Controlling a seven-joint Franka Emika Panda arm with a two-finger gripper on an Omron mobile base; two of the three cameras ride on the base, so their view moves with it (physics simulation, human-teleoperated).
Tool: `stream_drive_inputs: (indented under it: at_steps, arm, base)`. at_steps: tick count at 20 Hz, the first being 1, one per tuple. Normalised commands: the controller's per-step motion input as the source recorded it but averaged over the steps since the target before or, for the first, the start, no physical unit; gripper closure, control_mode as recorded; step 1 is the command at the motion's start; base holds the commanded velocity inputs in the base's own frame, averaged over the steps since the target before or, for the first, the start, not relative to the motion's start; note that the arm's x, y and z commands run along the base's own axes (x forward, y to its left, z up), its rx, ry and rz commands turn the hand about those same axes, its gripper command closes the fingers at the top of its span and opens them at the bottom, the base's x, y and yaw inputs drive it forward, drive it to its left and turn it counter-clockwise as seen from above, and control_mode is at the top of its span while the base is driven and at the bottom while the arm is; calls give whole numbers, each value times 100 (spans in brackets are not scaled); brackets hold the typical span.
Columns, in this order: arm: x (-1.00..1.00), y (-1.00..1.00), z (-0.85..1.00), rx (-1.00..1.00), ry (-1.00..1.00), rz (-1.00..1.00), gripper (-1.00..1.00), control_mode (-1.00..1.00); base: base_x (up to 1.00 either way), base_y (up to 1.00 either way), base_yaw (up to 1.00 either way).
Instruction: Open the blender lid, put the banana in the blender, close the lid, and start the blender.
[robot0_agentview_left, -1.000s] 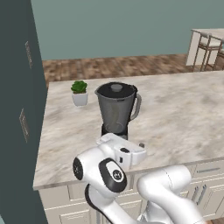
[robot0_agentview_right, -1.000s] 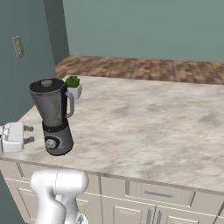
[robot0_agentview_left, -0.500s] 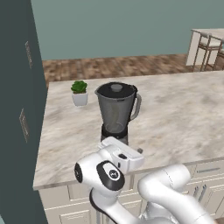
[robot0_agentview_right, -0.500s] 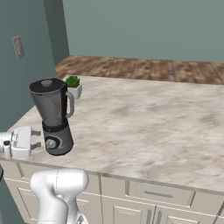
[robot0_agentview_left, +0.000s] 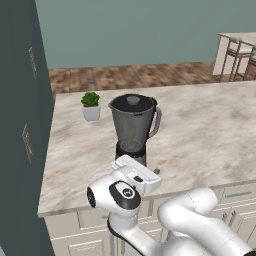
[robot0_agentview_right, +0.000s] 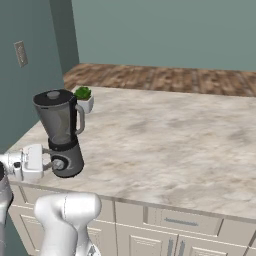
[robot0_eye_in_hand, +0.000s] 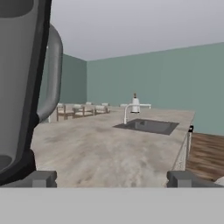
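Gripper (robot0_eye_in_hand: 112, 178): I saw my fingers spread wide and holding nothing, low at the near counter edge, just beside the blender's base.
Blender (robot0_agentview_left: 133, 129): it stood upright on the marble counter (robot0_agentview_left: 200, 130), right in front of my hand; in the hand view its jar and handle loomed at the left.
Blender lid (robot0_agentview_left: 132, 103): it sat on the jar's rim.
Potted plant (robot0_agentview_left: 90, 106): I saw it behind the blender, near the dark teal wall.
Sink (robot0_eye_in_hand: 146, 126): far along the counter, faucet beside it.

A marbled beige counter (robot0_agentview_left: 200, 130) carries the blender (robot0_agentview_left: 133, 127), lid (robot0_agentview_left: 132, 103) in place, close to its front edge near the left end, and a small white potted plant (robot0_agentview_left: 91, 106) behind it toward the back-left corner.
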Motion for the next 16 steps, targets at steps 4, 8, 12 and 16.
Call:
stream_drive_inputs:
  at_steps: [4, 8, 12, 16]
  arm:
    - [26, 0, -17, 0, -9, 0, -100, -100]
    - [22, 0, -17, 0, -10, 3, -100, -100]
    - [13, 1, -23, 0, -7, 6, -100, -100]
    - [14, 6, -19, 0, -7, 7, -100, -100]
  base:
    - [0, 0, 0]
    - [0, 0, 0]
    - [0, 0, 0]
    - [0, 0, 0]
